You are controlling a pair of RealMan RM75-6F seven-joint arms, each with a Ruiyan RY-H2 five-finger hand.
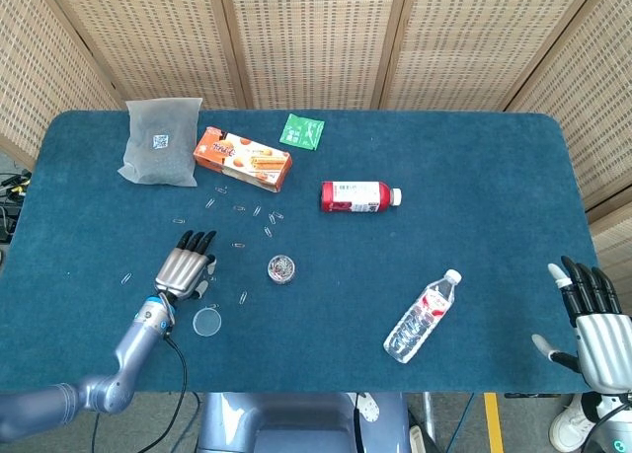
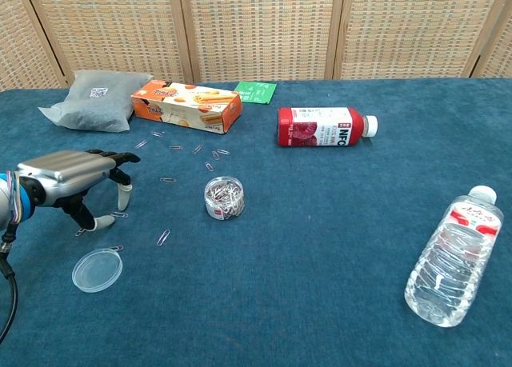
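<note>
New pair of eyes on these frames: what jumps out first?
The left hand, low over the table's left front with fingertips down among scattered paper clips, beside a clear lid and a small open tub of clips. Next, the red juice bottle lying mid-table and the water bottle lying at front right. The right hand hangs open over the table's front right corner.
</note>
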